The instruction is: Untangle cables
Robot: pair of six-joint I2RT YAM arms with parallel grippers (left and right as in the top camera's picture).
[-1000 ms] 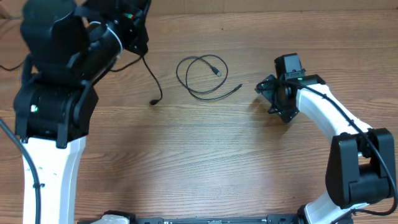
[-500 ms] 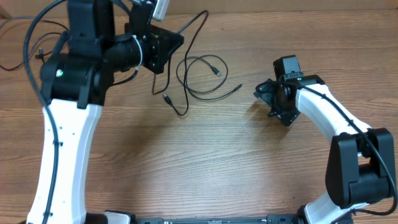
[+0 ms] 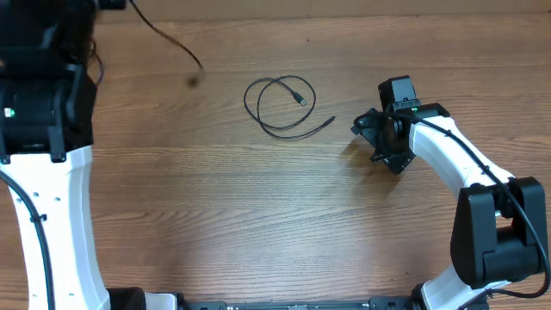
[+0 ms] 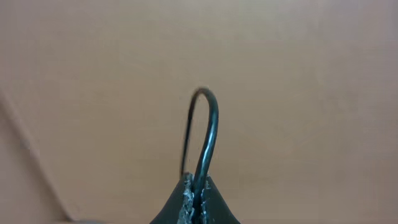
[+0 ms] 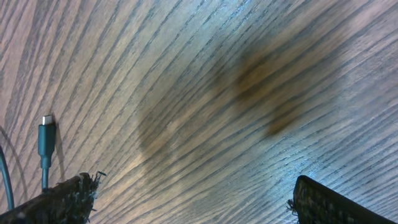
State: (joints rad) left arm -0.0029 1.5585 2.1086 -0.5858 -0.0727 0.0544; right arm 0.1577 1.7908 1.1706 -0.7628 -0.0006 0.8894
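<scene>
A brown wood-grain tabletop (image 3: 258, 224) fills the scene, grain running left to right, with a paler strip (image 3: 387, 7) along its far edge.

Nothing legible shows in any view: no text, label, brand, number or sign (the small green light (image 3: 10, 113) on the left arm (image 3: 43, 103), toward nine o'clock overhead, is only a glow, bearing no character).

Robot lab: twin arms (image 3: 443, 159) at wood-grain table (image 3: 258, 224).

Two cables (image 3: 300, 98), two robot arms (image 3: 448, 155)
</scene>
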